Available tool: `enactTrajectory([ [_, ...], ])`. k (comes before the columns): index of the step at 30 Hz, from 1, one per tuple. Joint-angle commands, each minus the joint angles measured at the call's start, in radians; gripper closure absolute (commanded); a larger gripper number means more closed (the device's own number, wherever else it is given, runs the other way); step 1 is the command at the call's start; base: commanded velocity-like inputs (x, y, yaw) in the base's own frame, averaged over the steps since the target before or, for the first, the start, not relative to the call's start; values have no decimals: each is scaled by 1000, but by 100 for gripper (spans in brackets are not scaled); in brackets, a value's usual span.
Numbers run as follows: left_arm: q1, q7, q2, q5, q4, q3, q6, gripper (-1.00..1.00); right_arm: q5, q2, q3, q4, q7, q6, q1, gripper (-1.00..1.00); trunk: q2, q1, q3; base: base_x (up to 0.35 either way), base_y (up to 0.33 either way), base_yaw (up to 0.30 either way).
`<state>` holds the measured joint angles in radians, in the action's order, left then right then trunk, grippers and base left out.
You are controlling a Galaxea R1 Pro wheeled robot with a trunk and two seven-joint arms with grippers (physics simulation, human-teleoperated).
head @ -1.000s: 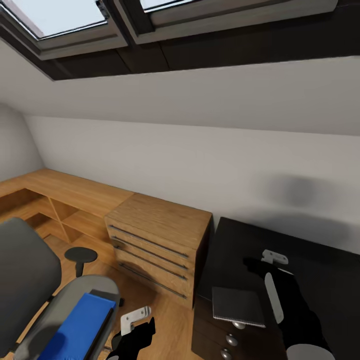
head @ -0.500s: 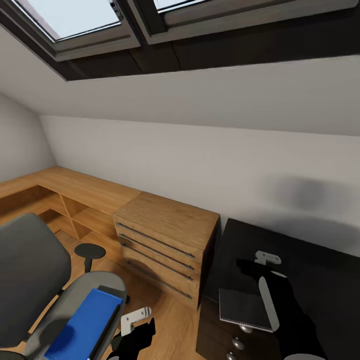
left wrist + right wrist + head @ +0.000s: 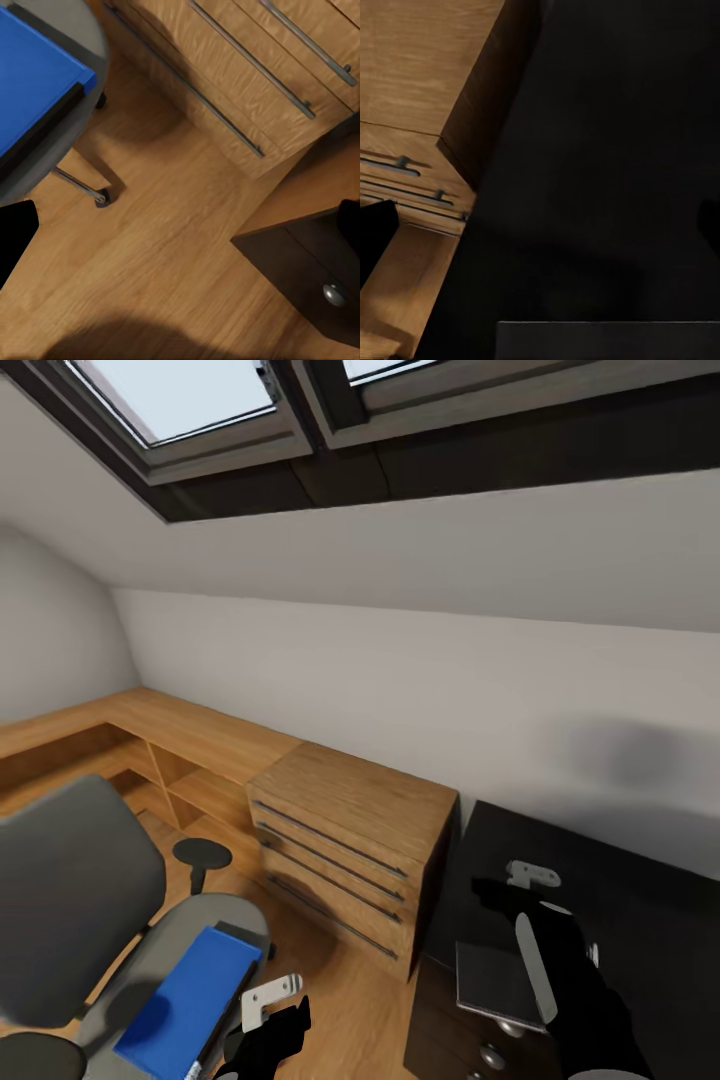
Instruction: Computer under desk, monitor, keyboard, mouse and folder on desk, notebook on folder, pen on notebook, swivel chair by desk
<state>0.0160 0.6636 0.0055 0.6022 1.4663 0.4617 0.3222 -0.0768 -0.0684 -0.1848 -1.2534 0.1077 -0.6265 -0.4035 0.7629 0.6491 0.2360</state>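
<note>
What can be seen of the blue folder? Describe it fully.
The folder is a thick, bright blue rectangle with a plain matte cover and a dark band along one long edge. It lies flat and closed on the grey padded seat of the swivel chair, reaching nearly to the seat's front rim, one corner near the edge. Nothing rests on it. In the left wrist view it shows again, one corner just inside the seat rim. The left pincer hangs beside it without touching.

Left end effector [image 3: 262, 1010] low with fingers spread, right end effector [image 3: 500, 890] extended forward, fingers apart
</note>
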Motion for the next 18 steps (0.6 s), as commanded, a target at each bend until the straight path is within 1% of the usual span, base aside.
enactTrajectory([
  [1,-1,7,1,5,2,2,3,-100,-9,-1,0,-2,6,-4,0,-100,1,0,1,0,0,267],
  [18,-1,7,1,5,2,2,3,-100,-10,-2,2,1,6,-2,11,-100,1,0,1,0,0,274],
])
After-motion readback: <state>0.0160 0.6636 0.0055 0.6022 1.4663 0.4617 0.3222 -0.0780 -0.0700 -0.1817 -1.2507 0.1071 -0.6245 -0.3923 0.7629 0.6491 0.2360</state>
